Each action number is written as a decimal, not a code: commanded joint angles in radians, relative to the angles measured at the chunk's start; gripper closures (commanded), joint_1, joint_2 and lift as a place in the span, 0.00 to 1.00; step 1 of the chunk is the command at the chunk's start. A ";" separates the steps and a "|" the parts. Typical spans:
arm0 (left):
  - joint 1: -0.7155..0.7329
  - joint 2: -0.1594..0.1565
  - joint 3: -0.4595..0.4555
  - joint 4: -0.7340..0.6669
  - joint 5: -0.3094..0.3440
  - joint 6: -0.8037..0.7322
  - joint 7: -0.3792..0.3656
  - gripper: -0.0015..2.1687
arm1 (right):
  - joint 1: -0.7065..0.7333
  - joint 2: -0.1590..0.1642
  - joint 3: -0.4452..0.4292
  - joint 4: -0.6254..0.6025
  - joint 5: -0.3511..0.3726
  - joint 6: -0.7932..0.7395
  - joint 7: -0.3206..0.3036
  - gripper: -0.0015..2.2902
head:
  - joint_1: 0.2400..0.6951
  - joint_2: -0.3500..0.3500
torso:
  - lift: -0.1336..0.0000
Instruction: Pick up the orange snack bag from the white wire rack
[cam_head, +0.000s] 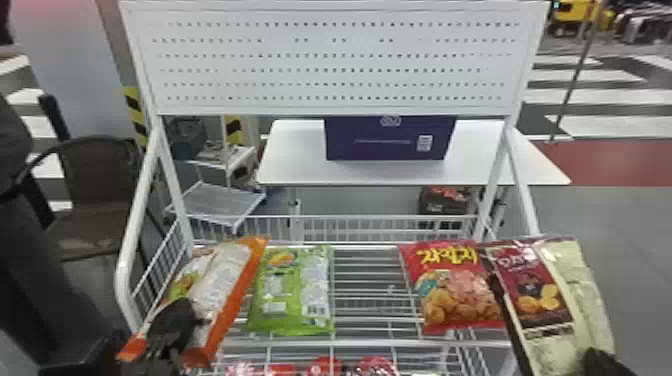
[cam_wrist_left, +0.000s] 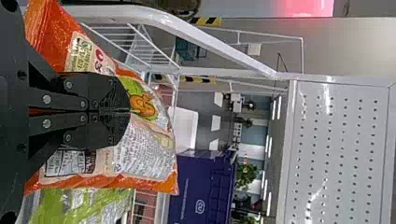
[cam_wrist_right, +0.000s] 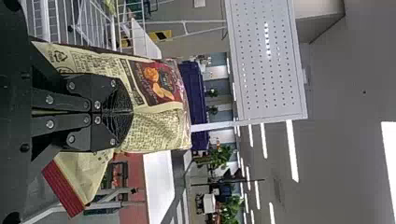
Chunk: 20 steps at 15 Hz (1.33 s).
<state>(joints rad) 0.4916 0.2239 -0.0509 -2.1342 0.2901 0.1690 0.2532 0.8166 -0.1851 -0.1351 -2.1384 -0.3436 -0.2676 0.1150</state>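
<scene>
The black two-fingered left gripper (cam_head: 172, 320) is clamped on the orange-and-white plastic snack bag (cam_head: 220, 280), tilted at the left end of the white wire rack (cam_head: 370, 344); whether it touches the wires I cannot tell. Just right of it lies a shiny green plastic bag (cam_head: 292, 295), and farther right a red plastic snack bag (cam_head: 452, 290). At the right end, the black two-fingered right gripper (cam_head: 600, 364) pinches a cream-and-maroon plastic snack bag (cam_head: 582, 290).

Ceiling lights (cam_wrist_right: 292, 150) shine brightly; glare streaks the white panel (cam_wrist_right: 254, 70).
</scene>
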 joint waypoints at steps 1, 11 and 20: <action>0.122 0.011 0.005 -0.056 -0.008 -0.093 0.005 0.95 | -0.004 0.000 0.002 0.005 0.000 0.000 0.000 0.99 | 0.57 0.50 | 1.00; 0.294 0.037 -0.007 -0.081 -0.054 -0.335 0.046 0.95 | -0.002 0.003 0.002 0.005 0.000 -0.003 0.000 0.99 | 0.57 0.50 | 1.00; 0.315 0.037 -0.012 -0.085 -0.089 -0.357 0.043 0.95 | 0.012 -0.004 0.002 -0.009 0.000 -0.003 0.000 0.99 | 0.57 0.50 | 1.00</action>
<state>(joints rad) 0.8042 0.2618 -0.0626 -2.2170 0.2019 -0.1868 0.2967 0.8267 -0.1877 -0.1340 -2.1451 -0.3436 -0.2706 0.1150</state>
